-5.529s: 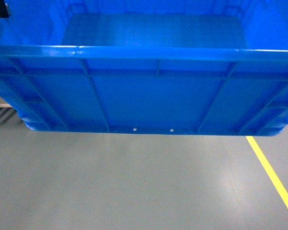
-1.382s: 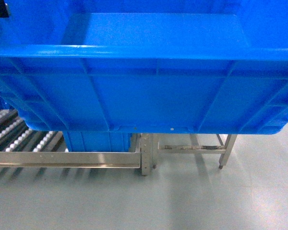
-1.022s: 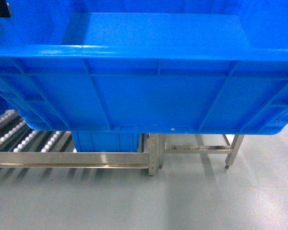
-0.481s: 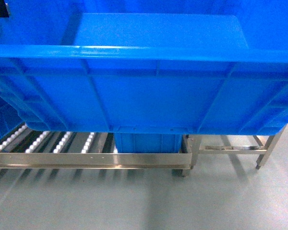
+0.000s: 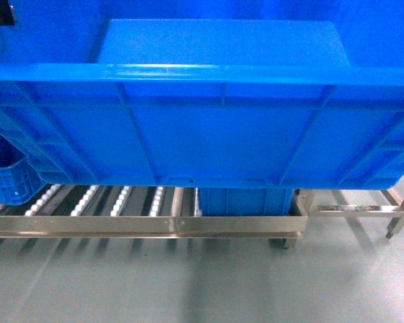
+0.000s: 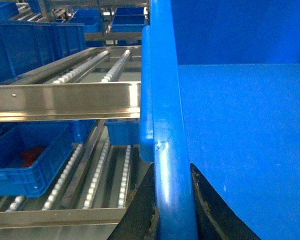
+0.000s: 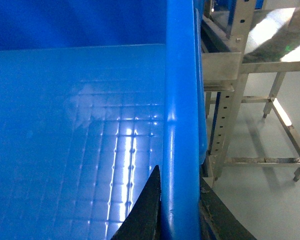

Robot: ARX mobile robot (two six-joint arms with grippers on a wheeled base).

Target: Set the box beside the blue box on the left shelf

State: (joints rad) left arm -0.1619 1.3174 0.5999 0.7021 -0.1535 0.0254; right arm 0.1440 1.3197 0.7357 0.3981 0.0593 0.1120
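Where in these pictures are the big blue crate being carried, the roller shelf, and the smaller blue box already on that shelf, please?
crate [image 5: 215, 145]: head view, on its ribbed near side wall.
roller shelf [image 5: 155, 225]: head view, on its metal front rail.
smaller blue box [image 6: 25, 170]: left wrist view, on its near side wall.

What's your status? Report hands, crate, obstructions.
Left hand and right hand clamped on crate rims. Crate held above roller shelf. Smaller blue crate on rollers, left side.
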